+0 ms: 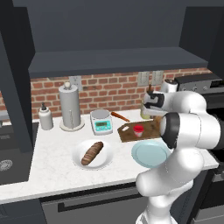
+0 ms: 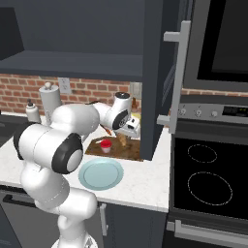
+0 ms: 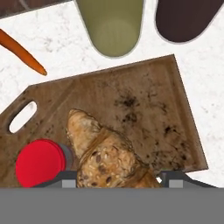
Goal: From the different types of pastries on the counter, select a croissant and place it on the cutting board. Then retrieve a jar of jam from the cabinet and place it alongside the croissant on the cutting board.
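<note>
Croissant (image 3: 109,157) lying on board (image 3: 144,105), long axis running from handle-side corner toward claw (image 3: 118,175), beside jar (image 3: 39,162). Claw directly above; grip open.

I see my arm folded at the elbow and reaching forward, wrist bent down, the end effector (image 2: 127,139) pointing downward, fingers parted.
</note>
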